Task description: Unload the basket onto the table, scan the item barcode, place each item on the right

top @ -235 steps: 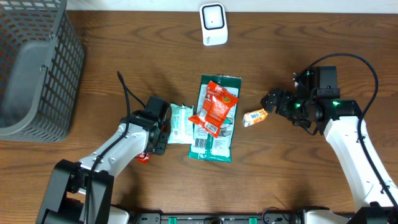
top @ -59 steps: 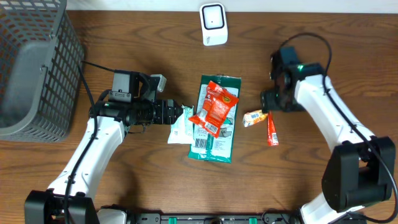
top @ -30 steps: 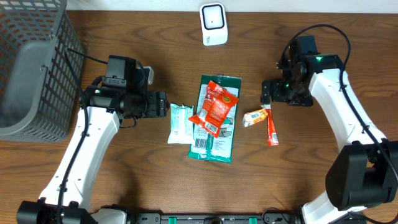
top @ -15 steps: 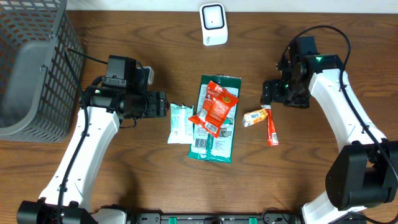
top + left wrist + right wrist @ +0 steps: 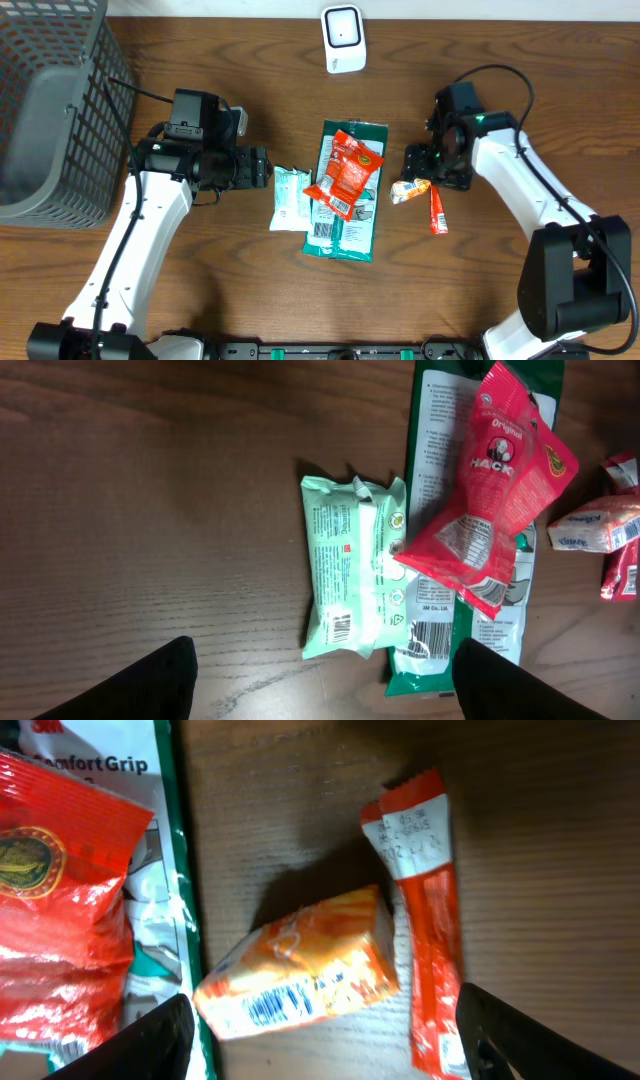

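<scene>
Now, orange packet (image 5: 410, 189) lengthwise left-right, barcode (image 5: 268, 1010) prob. leftward, L gripper (image 5: 322, 660), R gripper (image 5: 322, 1005) unclenched.

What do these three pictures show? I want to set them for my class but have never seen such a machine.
Two robot arms work at a table, each ending in a two-finger gripper. The wide picture comes from a camera above the table; the other two come from a camera on each wrist, so the dark shapes in their bottom corners are that arm's own fingers. On the table lie a long green pack, a red snack bag across it, a mint-green pack beside it, and an orange pack next to a red stick sachet. A plastic basket stands at the far left, a white scanner at the top. The left gripper is open near the mint-green pack; the right gripper is open over the orange pack. Neither holds anything.
</scene>
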Available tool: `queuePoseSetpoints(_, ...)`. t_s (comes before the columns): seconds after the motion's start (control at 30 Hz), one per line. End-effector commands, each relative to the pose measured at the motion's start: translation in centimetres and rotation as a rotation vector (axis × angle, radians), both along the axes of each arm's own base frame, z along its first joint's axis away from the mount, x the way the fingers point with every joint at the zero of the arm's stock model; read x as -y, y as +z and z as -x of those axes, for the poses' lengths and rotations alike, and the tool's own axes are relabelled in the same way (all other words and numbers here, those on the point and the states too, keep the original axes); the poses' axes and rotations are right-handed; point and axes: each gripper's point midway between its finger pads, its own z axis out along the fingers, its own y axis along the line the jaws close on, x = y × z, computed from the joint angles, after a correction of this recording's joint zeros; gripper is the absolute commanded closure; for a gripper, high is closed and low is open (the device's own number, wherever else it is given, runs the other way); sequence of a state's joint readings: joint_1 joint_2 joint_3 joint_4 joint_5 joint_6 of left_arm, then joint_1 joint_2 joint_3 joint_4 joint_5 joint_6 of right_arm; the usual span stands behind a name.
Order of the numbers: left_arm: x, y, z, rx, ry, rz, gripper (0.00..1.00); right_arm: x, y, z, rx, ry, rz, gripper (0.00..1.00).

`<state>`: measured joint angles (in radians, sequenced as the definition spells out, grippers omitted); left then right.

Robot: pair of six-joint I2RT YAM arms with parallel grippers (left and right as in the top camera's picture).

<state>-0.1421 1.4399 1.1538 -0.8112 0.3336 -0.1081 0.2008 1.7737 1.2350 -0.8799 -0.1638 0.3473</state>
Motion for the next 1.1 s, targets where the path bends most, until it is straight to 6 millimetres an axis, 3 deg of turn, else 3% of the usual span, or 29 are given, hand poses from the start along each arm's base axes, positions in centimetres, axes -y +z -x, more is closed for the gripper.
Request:
queuePoseSetpoints(0.0, -0.2, 0.6, -0.2, 0.015, 0.010, -0.005, 0.18, -0.9, -0.8, 0.6, -0.014, -0.037, -0.010, 0.22)
queuePoseSetpoints(0.33, -0.2, 0.6, -0.2, 0.015, 0.010, -0.005, 0.18, -2.7, -1.1, 0.1, 0.030, -0.023, -0.025, 0.25)
queuePoseSetpoints(0.77, -0.2, 0.6, -0.2, 0.015, 0.010, -0.005, 0.18, -1.9, -1.2, -0.3, 0.050, -0.032, 0.022, 0.20)
queuePoseSetpoints(1.07, -0.2, 0.6, -0.2, 0.015, 0.010, -0.005, 0.18, -2.3, -1.2, -0.1, 0.045, -0.021, 0.021, 0.25)
